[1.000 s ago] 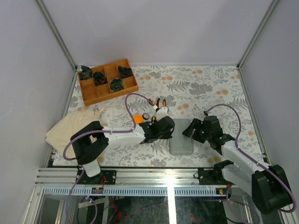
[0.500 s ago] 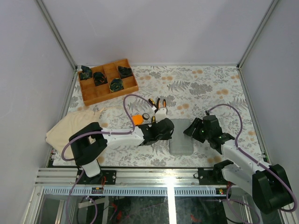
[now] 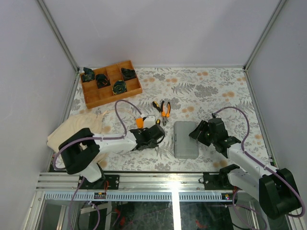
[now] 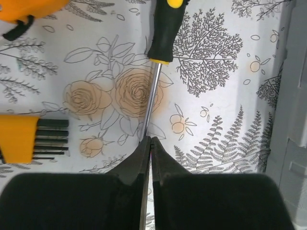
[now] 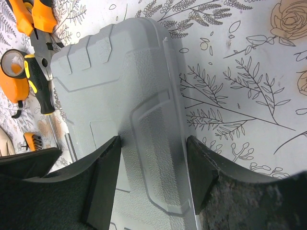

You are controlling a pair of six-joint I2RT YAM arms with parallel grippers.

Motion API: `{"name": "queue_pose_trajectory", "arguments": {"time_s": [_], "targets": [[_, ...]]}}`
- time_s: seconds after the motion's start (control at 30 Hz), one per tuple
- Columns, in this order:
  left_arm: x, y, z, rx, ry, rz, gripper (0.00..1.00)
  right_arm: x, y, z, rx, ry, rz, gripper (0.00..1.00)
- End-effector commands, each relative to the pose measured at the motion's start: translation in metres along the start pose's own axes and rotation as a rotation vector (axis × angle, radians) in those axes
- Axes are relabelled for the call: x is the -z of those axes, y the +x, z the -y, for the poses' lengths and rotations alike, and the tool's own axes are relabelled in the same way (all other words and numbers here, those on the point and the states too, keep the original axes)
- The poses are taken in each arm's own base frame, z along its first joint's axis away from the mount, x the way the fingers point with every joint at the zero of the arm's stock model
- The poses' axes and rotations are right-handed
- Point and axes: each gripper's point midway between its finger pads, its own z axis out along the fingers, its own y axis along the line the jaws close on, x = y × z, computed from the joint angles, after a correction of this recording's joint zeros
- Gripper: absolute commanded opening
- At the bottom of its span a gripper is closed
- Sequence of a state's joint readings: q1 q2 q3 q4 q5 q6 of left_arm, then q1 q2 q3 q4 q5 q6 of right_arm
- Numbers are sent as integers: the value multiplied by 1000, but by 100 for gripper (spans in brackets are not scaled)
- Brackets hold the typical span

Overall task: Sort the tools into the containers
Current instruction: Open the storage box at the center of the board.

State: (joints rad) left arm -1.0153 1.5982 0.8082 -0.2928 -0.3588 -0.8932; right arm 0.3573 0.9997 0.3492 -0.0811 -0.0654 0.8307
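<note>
At the near edge a slotted aluminium rail [image 3: 153, 182] is seen, to which both arm bases are bolted. Beyond it the table is covered by a pale sheet [image 3: 216, 91] printed with grey ferns and orange roses. A crumpled cream cloth [image 3: 72, 132] is laid at the near left, by the left arm's base.

The grey case [image 3: 186, 140] is found near the middle of the table, slightly right, lying flat and closed. Its lid is moulded in matt, finely textured plastic with raised panels and rounded corners. The right gripper [image 5: 153, 140] is set over the case's right-hand side with its jaws apart, one finger on the lid and the other by the outer edge. Whether the case is being pressed cannot be told.

Just left of the case, the left gripper [image 4: 148, 143] is closed and empty just above the thin steel shaft of a screwdriver [image 4: 163, 33], whose black handle with yellow trim is pointed away from the arms. An orange holder of black hex keys [image 4: 19, 139] is seen beside the fingers. An orange tape measure [image 3: 139, 122] lies a little farther off, and orange-handled pliers [image 3: 164, 108] beyond that.

At the far left a wooden divided tray [image 3: 94, 94] is placed, with black parts [image 3: 119, 86] in four compartments. The table is enclosed by plain white walls [image 3: 158, 28] and aluminium corner posts [image 3: 57, 33].
</note>
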Motion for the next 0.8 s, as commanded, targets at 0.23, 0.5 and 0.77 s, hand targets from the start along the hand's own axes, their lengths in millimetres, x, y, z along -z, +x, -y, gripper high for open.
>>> {"name": "queue_pose_trajectory", "arguments": {"time_s": [0.23, 0.5, 0.77], "targets": [[54, -48, 59, 11, 343, 119, 23, 4, 25, 61, 43, 241, -62, 31], [50, -57, 91, 35, 452, 105, 42, 3, 26, 58, 51, 223, -66, 35], [37, -54, 106, 46, 497, 77, 48, 3, 26, 57, 56, 215, -73, 36]]}}
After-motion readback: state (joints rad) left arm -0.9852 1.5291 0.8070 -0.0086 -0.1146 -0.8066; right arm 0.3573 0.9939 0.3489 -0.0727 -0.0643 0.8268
